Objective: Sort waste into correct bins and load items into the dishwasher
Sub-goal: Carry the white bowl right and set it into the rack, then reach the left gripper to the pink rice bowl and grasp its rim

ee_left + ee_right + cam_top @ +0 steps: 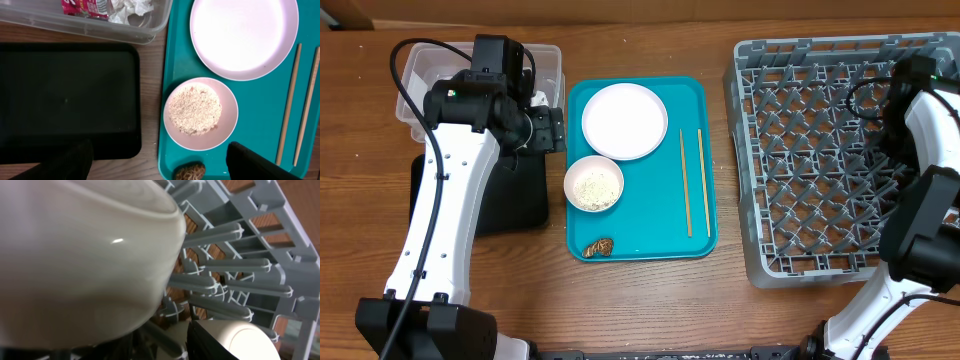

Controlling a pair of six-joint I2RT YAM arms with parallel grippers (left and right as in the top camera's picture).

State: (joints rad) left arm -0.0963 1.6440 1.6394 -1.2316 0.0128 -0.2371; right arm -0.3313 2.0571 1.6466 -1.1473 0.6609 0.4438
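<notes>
1. Clear tub (145, 32), far left, with the red wrapper (82, 6) and white tissue (132, 9) inside. The black tray (65, 100) sits just below it and looks bare.
2. Left gripper (160, 167): jaws spread wide, holding nothing. It hovers between the black tray's right edge and the teal tray (177, 60), near the rice bowl.
3. Rice bowl (227, 120) is on the teal tray, with loose rice (194, 109) heaped in the middle. Likely rigid, smooth and slippery. Pinch the rim with one finger inside and keep it level or grains spill.
4. Brown food scrap (189, 173) is on the teal tray just below the bowl. Small, light, probably soft; pinch gently from above.
5. White plate (244, 37) is above the bowl, bare. Flat and low, so the rim is the only hold.
6. Two chopsticks (289, 107) lie flat and parallel, right of the plate. Thin, light, likely to roll; pinch across the midpoint.
7. Dish rack (820, 150), far right. The right wrist view shows a white bowl (75, 255) against the pegs and a second white piece (230, 337) lower down.
8. Right gripper: the right arm (923, 130) is over the rack. It is opening to let go of the bowl.
</notes>
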